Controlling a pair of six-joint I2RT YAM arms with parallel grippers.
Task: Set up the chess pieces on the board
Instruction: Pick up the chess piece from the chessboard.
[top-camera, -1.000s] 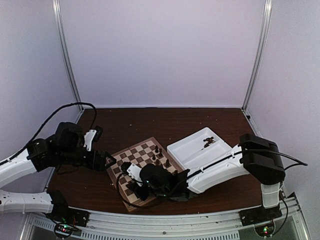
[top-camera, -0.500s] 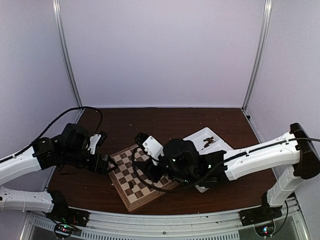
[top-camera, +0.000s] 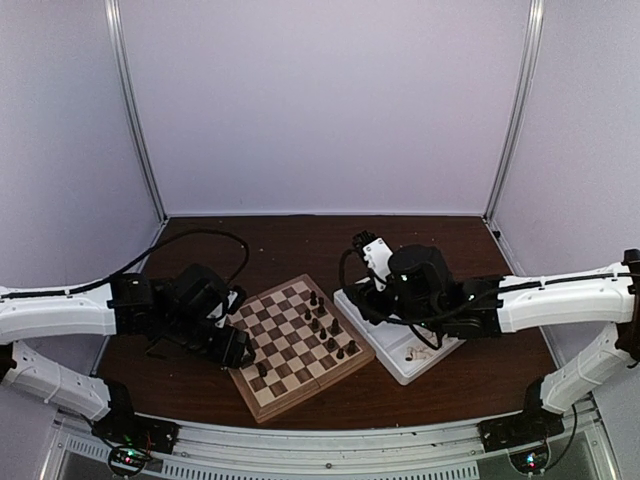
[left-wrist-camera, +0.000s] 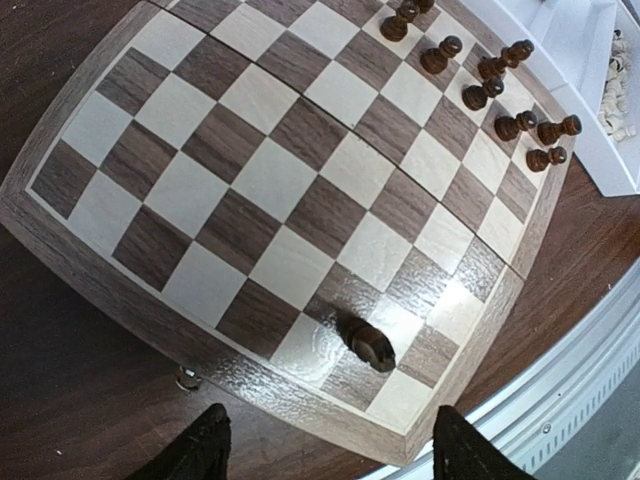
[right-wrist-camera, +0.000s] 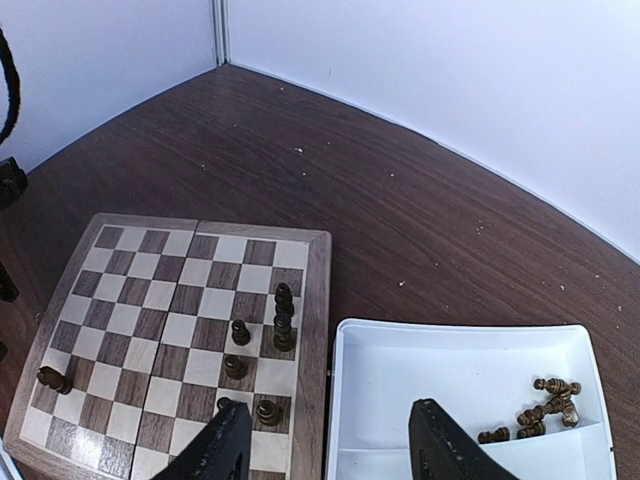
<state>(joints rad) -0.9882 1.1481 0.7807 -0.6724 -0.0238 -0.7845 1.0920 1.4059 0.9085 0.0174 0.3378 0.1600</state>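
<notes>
Dark wooden chess pieces (left-wrist-camera: 484, 93) ranked far ahead of left gripper (left-wrist-camera: 330, 455), upright piece (left-wrist-camera: 370, 345) just ahead; jaws spread, empty, presumably for grasping. Right gripper (right-wrist-camera: 330, 445) likewise parted, empty, over white plastic tray (right-wrist-camera: 450, 370).

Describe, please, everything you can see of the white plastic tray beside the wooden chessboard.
The white rectangular plastic tray has raised walls and a low divider forming two compartments. It lies flat on the dark brown wooden table, just right of the checked wooden chessboard; contact is unclear. One compartment holds a few dark brown chess pieces in a corner, the other some pale cream pieces. The open right gripper hovers over its edge nearest the board, touching nothing.
</notes>
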